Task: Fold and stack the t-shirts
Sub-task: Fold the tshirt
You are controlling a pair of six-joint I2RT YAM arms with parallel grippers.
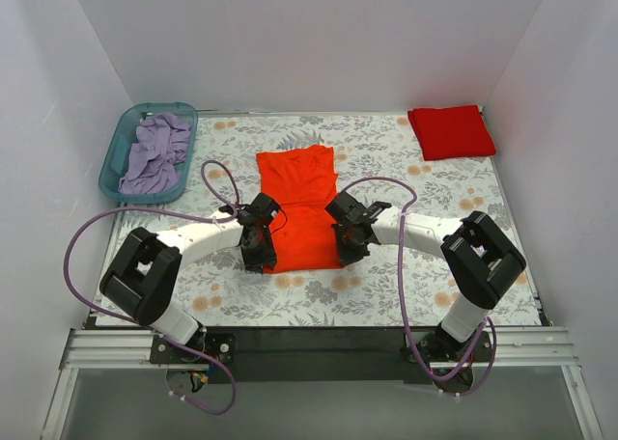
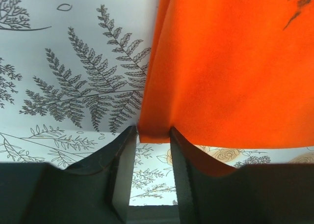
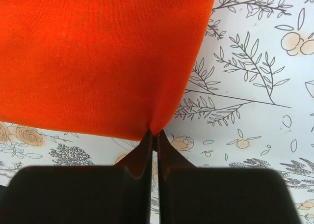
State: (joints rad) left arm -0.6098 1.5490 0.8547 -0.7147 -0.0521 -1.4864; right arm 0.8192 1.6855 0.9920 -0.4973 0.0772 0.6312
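T-shirts, two: the orange t-shirt [image 1: 299,204] lies flat on the table [image 1: 386,286], its near corners hidden overhead beneath your left gripper [image 2: 153,131] and right gripper [image 3: 154,134], the right clamped on its corner, the left still closing. The red t-shirt [image 1: 451,131] sits folded at the far right corner. A dark mark [image 2: 296,9] on the orange cloth is too blurred to identify.

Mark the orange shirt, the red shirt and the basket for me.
orange shirt [image 1: 299,197], top view, middle of the cloth.
red shirt [image 1: 451,131], top view, centre of the fold.
basket [image 1: 113,155], top view, left rim.
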